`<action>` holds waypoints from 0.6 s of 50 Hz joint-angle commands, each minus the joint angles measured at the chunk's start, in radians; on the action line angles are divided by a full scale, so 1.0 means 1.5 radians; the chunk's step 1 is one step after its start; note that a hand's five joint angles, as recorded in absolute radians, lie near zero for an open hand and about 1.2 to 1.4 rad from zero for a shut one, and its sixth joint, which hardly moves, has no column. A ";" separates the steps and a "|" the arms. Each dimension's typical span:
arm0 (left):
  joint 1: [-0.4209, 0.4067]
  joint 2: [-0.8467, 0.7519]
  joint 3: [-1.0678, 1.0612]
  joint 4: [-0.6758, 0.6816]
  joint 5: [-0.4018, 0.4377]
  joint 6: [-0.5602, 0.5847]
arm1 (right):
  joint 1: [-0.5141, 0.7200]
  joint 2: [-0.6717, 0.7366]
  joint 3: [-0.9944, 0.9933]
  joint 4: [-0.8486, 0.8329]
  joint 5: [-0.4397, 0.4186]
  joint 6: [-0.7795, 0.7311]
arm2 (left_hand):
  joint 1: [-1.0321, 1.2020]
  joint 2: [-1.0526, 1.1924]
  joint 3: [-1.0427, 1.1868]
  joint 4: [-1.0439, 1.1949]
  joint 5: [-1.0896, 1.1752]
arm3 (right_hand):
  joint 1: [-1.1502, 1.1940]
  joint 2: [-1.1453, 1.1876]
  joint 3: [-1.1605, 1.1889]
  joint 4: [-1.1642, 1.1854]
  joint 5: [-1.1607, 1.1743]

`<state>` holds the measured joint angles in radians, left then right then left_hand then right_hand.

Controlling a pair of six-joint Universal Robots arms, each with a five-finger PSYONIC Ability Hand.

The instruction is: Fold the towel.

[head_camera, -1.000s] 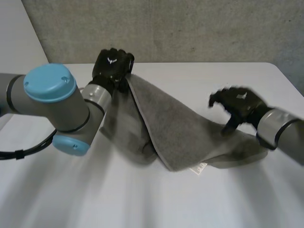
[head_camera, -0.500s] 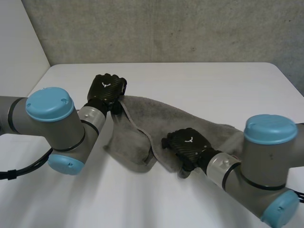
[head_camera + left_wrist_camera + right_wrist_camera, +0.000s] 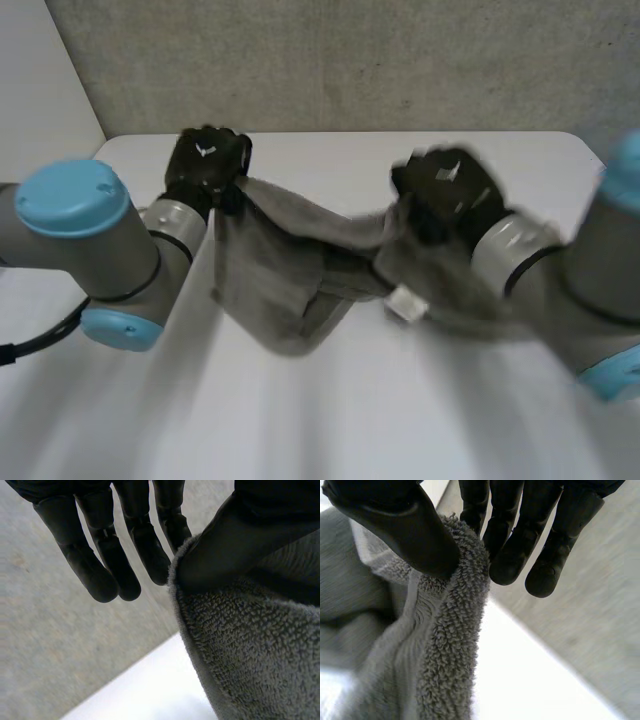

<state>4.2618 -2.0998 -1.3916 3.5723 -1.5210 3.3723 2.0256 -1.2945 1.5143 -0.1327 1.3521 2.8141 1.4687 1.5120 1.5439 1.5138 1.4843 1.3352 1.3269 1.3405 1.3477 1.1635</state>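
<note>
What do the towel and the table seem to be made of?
The towel looks like grey terry cloth, probably cotton: small fuzzy loops cover it, and it sags softly. The table seems a smooth, matte white board, perhaps laminate; its core cannot be told.

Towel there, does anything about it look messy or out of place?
Yes: the towel hangs bunched and twisted between the left hand and the right hand, each pinching an edge, rather than lying flat on the table. Its white label pokes out. Nothing looks torn.
</note>
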 commanded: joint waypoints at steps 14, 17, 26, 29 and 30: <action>-0.006 0.330 0.036 -0.103 0.007 0.004 | -0.231 -0.114 -0.347 0.458 -0.130 -0.031 | -0.048 -0.077 -0.098 -0.078 -0.175 | 0.041 0.046 0.037 0.032 0.039; -0.006 0.332 0.037 -0.114 0.008 0.005 | -0.236 -0.089 -0.358 0.484 -0.148 -0.052 | -0.048 -0.077 -0.098 -0.078 -0.175 | 0.041 0.046 0.037 0.032 0.039; -0.007 0.206 0.033 -0.166 0.009 0.079 | -0.207 0.059 -0.348 0.574 -0.157 -0.168 | -0.048 -0.077 -0.098 -0.078 -0.175 | 0.041 0.046 0.037 0.032 0.039; -0.007 0.130 0.044 -0.172 0.008 0.137 | -0.197 0.109 -0.360 0.570 -0.150 -0.178 | -0.048 -0.077 -0.098 -0.078 -0.175 | 0.041 0.046 0.037 0.032 0.039; -0.010 0.096 0.056 -0.169 0.008 0.170 | -0.190 0.134 -0.380 0.558 -0.137 -0.182 | -0.048 -0.077 -0.098 -0.078 -0.175 | 0.041 0.046 0.037 0.032 0.039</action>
<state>4.2514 -1.7348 -1.3406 3.3348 -1.5077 3.4546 1.6974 -1.2487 0.9790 0.7243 1.1111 2.5867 1.4702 1.5219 1.5455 1.5138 1.4997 1.3354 1.3462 1.3459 1.3488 1.1964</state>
